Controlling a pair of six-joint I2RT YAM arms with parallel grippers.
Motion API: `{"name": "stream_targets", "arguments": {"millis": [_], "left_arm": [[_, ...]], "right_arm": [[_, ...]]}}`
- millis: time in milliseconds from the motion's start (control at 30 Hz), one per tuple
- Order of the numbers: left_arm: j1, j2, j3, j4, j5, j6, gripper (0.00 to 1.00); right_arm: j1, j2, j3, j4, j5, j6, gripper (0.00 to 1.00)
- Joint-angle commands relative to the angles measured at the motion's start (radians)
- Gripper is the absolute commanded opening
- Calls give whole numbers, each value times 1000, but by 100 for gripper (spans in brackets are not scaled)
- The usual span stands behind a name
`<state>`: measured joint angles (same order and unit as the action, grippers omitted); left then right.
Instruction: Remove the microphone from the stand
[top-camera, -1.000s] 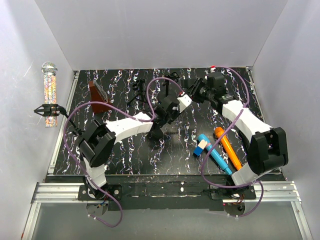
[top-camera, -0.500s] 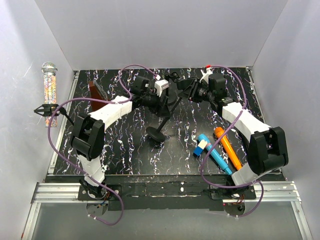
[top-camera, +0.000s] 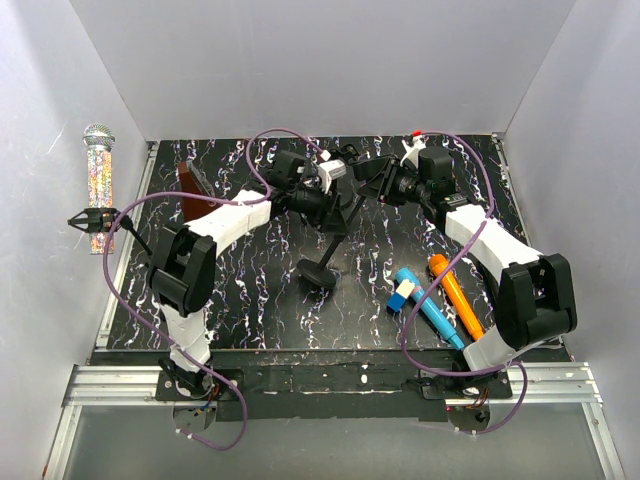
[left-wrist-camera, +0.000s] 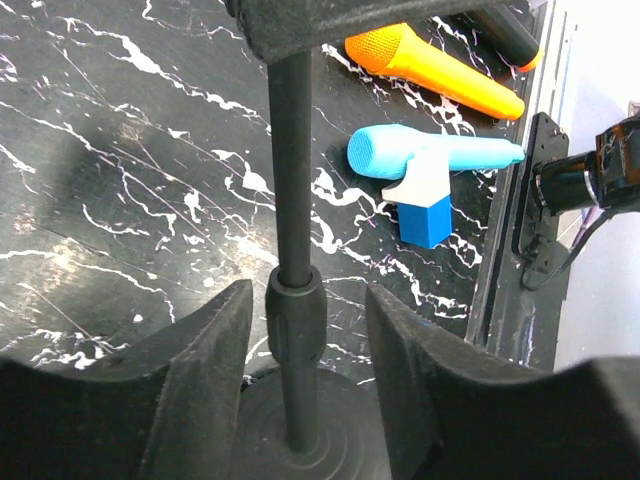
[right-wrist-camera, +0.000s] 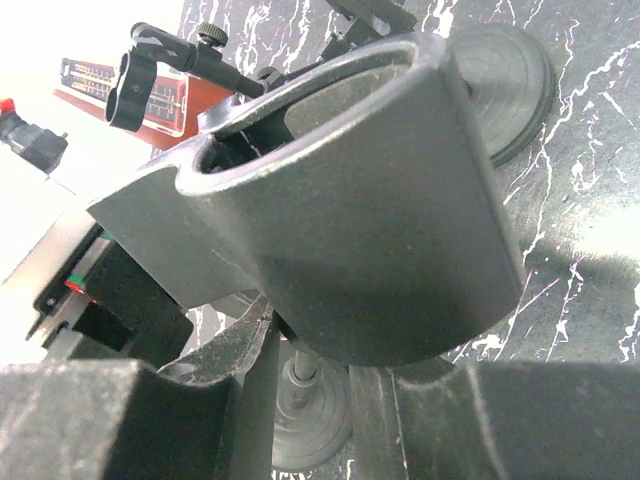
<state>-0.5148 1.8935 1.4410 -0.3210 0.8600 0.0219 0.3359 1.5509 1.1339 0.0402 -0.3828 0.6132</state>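
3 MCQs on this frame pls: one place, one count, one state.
1. Blue microphone lies: A) beside the orange microphone B) against the back wall C) clipped in the stand.
2. Microphones flat on the table: A) one B) three C) four.
3. Left pincer: A) straddles the stand pole, not closed on it B) clamps the base C) clear of the stand.
Key: 1A, they lie side by side; 2B, blue, orange and black; 3A, pole between the fingers, gap visible.
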Motion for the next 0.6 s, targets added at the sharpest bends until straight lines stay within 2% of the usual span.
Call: {"name": "stream_targets", "arguments": {"millis": [0,67,133,167,233,267,333,400,467,500,533,567], "left_arm": [[-34,-5,13,-9,-59,15,50],[-34,1,7,-6,-58,27,46],[-34,7,2,2,-58,30,36],[-34,9,1,0,-55,41,28],[-36,9,10,0,-82,58,0],[-43,-2,12,3,-151,58,0],[-83,-37,12,14,-380,64,0],[-173,-74,15,46,-787,105,0],[-281,-93,-46,229,-1321,230,0],[-316,-90,-86,372,-1457,325,0],[-329,-77,-91,420,-1486,372,0],[-329,-67,-77,389,-1460,369,0]], "right_arm": [[5,-14,6,-14,-1,-70,1],[5,-12,7,-14,-1,-70,1],[5,-11,10,-14,-1,-70,1],[5,-11,10,-14,-1,-70,1],[5,-12,12,-14,-1,-70,1],[5,-14,17,-14,-1,-70,1],[5,-14,32,-14,-1,-70,1],[5,-15,56,-14,-1,-70,1],[5,-14,95,-14,-1,-70,1],[5,-14,107,-14,-1,-70,1],[5,-12,122,-14,-1,-70,1],[5,-9,133,-14,-1,-70,1]]}}
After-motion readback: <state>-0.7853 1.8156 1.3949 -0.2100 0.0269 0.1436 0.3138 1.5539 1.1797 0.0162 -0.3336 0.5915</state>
